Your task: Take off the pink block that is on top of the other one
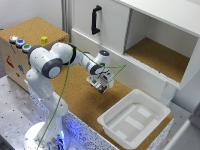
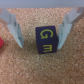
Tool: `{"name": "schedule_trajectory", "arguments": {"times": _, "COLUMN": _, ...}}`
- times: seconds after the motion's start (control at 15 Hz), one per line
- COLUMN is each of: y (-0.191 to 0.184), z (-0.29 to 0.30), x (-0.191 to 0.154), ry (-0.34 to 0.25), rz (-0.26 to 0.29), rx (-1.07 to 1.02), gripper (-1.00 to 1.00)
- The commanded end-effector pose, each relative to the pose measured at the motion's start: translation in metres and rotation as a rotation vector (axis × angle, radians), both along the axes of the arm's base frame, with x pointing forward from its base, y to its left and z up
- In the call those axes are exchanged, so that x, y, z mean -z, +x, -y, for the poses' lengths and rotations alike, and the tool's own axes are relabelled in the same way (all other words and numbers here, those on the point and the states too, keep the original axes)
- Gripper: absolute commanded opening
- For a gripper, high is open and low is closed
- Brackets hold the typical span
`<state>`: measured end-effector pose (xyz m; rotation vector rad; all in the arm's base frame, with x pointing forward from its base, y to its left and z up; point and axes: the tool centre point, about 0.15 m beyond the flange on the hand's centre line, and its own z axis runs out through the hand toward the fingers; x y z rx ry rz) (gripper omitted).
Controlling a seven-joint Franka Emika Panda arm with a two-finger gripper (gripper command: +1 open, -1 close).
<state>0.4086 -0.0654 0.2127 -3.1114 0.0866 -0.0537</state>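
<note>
A dark blue block (image 2: 48, 41) with yellow letters rests on the cork surface in the wrist view. My gripper (image 2: 40, 44) is open and straddles it; one finger (image 2: 64, 31) sits right against the block's side and the other finger (image 2: 14, 31) stands apart from it. Nothing lies on top of the blue block. A pink-red shape (image 2: 1, 44), cut off by the picture's edge, lies on the cork beside it; it looks like the pink block. In the exterior view my gripper (image 1: 101, 86) hangs low over the cork counter (image 1: 75, 90) and hides the blue block.
A white plastic bin (image 1: 134, 118) stands on the counter at the exterior view's right. Behind is a white cabinet with an open compartment (image 1: 160, 52) and a black handle (image 1: 95, 20). A cork box (image 1: 30, 35) at the left carries coloured buttons and a small yellow cube (image 1: 44, 39).
</note>
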Motion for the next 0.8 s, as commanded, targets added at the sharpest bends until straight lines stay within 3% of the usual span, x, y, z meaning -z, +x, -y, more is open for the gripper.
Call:
{"name": "schedule_trajectory", "arguments": {"times": 0.0, "y": -0.007, "z": 0.010, "x": 0.010, "ry": -0.064, "rz": -0.006, "rx": 0.031, "gripper": -1.00}}
{"name": "schedule_trajectory", "arguments": {"times": 0.2, "y": -0.004, "z": 0.020, "x": -0.011, "ry": -0.054, "rz": 0.035, "rx": 0.049, "gripper": -1.00}}
{"name": "schedule_trajectory", "arguments": {"times": 0.53, "y": 0.017, "z": 0.057, "x": -0.120, "ry": -0.035, "rz": 0.233, "rx": 0.083, "gripper": -1.00}}
{"name": "schedule_trajectory", "arguments": {"times": 0.73, "y": 0.034, "z": 0.096, "x": -0.172, "ry": 0.008, "rz": 0.300, "rx": 0.128, "gripper": -1.00}}
